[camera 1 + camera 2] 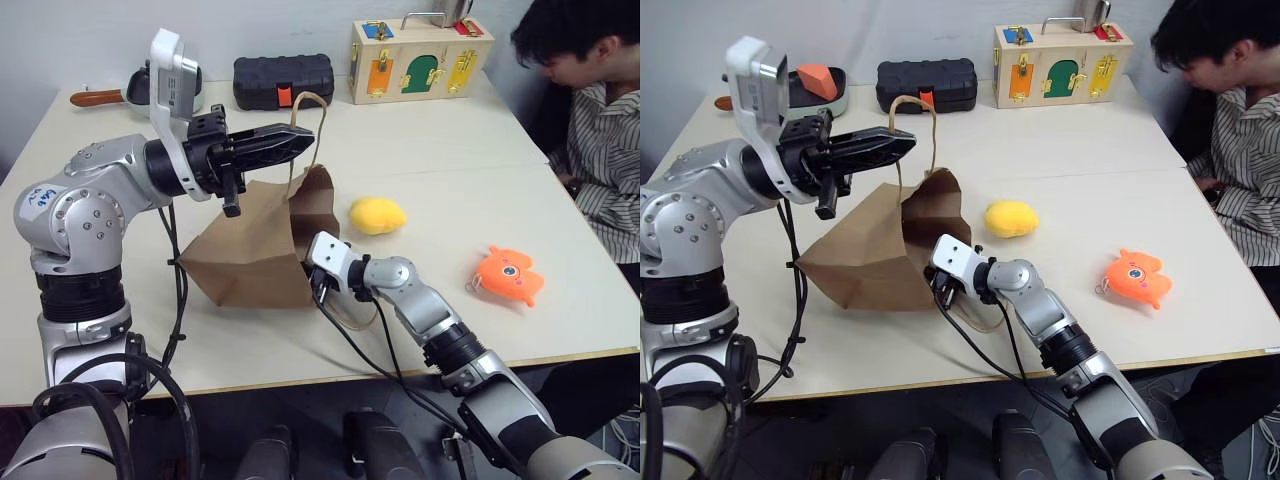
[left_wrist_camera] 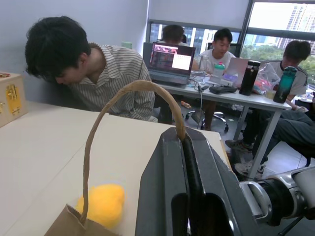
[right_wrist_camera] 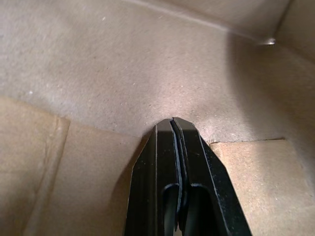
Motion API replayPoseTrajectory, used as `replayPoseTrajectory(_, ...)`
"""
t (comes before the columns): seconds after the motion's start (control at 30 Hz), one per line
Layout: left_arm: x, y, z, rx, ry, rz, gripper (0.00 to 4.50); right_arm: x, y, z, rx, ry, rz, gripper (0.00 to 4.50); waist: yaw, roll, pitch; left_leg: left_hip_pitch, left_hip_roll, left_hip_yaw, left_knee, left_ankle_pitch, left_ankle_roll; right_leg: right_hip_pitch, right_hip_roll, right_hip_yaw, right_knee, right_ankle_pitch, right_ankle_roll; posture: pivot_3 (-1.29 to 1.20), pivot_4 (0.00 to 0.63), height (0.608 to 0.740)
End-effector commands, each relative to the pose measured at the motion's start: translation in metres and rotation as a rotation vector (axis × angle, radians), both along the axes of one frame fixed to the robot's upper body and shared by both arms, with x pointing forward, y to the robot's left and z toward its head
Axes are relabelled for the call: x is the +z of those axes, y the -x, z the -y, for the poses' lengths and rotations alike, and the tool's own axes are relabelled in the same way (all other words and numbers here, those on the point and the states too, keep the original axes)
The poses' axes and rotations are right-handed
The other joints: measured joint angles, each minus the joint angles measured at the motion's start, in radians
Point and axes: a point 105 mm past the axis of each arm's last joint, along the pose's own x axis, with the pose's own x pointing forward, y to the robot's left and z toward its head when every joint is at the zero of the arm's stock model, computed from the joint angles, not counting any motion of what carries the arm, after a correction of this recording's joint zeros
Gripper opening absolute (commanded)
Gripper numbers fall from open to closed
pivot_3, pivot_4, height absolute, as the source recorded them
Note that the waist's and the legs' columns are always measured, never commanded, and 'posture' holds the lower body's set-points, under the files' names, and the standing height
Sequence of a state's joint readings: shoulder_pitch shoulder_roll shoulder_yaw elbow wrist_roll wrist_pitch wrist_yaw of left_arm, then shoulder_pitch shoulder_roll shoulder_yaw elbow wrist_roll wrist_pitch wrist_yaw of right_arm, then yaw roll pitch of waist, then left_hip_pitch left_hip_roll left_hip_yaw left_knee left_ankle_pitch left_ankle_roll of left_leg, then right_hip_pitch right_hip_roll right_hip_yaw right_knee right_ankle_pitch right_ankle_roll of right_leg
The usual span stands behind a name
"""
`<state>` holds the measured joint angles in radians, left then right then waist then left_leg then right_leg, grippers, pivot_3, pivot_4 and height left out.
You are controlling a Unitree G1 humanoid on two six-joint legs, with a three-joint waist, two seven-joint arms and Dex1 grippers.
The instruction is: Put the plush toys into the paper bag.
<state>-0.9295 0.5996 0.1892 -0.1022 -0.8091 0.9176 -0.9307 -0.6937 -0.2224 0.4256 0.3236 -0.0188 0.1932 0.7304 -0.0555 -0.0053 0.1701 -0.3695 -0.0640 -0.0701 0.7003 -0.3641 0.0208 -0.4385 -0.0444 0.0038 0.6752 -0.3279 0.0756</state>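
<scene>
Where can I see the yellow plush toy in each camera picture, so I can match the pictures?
Left eye view: yellow plush toy on the table, right of the paper bag.
Right eye view: same place.
Left wrist view: low, behind the bag's handle.
Right wrist view: not in it.
Shared landmark: the paper bag.

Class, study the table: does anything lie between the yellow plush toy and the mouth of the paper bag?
Nothing visible does. The yellow plush toy lies on bare table just beyond the paper bag's open mouth. The left gripper holds up a handle; the right gripper is shut inside the bag.
</scene>
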Motion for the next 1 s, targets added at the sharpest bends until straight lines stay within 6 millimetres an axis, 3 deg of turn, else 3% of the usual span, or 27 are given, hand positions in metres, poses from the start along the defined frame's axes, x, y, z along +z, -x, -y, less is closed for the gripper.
replayPoseTrajectory(0.03, 0.013, 0.011, 0.001, -0.028, 0.011, 0.064, 0.00, -0.023, -0.002, 0.016, -0.050, 0.060, -0.050, 0.01, 0.001, 0.000, 0.000, 0.000, 0.000, 0.000, 0.000, 0.000, 0.000, 0.000, 0.000, 0.000, 0.000, 0.000, 0.000, 0.00, 0.150, 0.740)
replayPoseTrajectory(0.17, 0.006, 0.009, -0.002, -0.013, -0.017, 0.060, 0.00, -0.021, -0.001, 0.017, -0.061, 0.041, -0.053, 0.01, 0.001, 0.000, 0.000, 0.000, 0.000, 0.000, 0.000, 0.000, 0.000, 0.000, 0.000, 0.000, 0.000, 0.000, 0.000, 0.00, 0.150, 0.740)
replayPoseTrajectory(0.3, -0.018, 0.002, -0.007, 0.027, -0.094, 0.064, 0.00, -0.005, 0.001, 0.018, -0.076, -0.031, -0.041, 0.01, 0.001, 0.003, -0.002, 0.001, 0.000, 0.000, -0.001, 0.000, 0.000, 0.000, 0.000, 0.000, 0.000, 0.000, 0.000, 0.00, 0.150, 0.740)
replayPoseTrajectory(0.43, -0.029, 0.001, -0.005, 0.023, -0.095, 0.048, 0.00, 0.037, 0.019, 0.021, -0.034, -0.173, -0.016, 0.01, 0.007, 0.003, -0.001, -0.001, 0.000, -0.001, 0.000, 0.000, 0.000, 0.000, 0.000, 0.000, 0.000, 0.000, 0.000, 0.00, 0.150, 0.740)
replayPoseTrajectory(0.53, -0.032, 0.002, -0.004, 0.012, -0.107, 0.049, 0.00, 0.059, 0.030, 0.029, -0.021, -0.224, -0.008, 0.01, 0.006, 0.003, -0.001, -0.002, -0.001, -0.001, 0.000, 0.000, 0.000, -0.001, 0.000, 0.001, -0.001, 0.000, 0.000, 0.00, 0.150, 0.740)
replayPoseTrajectory(0.73, -0.034, 0.003, -0.004, 0.001, -0.118, 0.042, 0.00, 0.097, 0.044, 0.071, -0.075, -0.272, 0.026, 0.01, 0.017, 0.003, -0.001, -0.002, -0.001, -0.001, -0.001, 0.000, 0.000, -0.002, 0.000, 0.001, -0.001, 0.000, 0.000, 0.00, 0.150, 0.740)
replayPoseTrajectory(0.87, -0.037, 0.004, -0.003, -0.014, -0.119, 0.035, 0.00, 0.102, 0.038, 0.115, -0.224, -0.193, 0.078, 0.01, 0.030, 0.003, -0.001, -0.002, -0.001, -0.001, -0.001, 0.000, 0.000, -0.002, 0.000, 0.002, -0.003, 0.000, 0.000, 0.00, 0.150, 0.740)
replayPoseTrajectory(1.0, -0.038, 0.006, 0.000, -0.028, -0.114, 0.030, 0.00, 0.093, 0.018, 0.136, -0.323, -0.053, 0.159, 0.92, 0.031, 0.003, -0.001, -0.003, -0.001, 0.000, -0.001, 0.000, 0.000, 0.000, 0.000, 0.002, -0.005, 0.000, 0.000, 0.00, 0.150, 0.740)
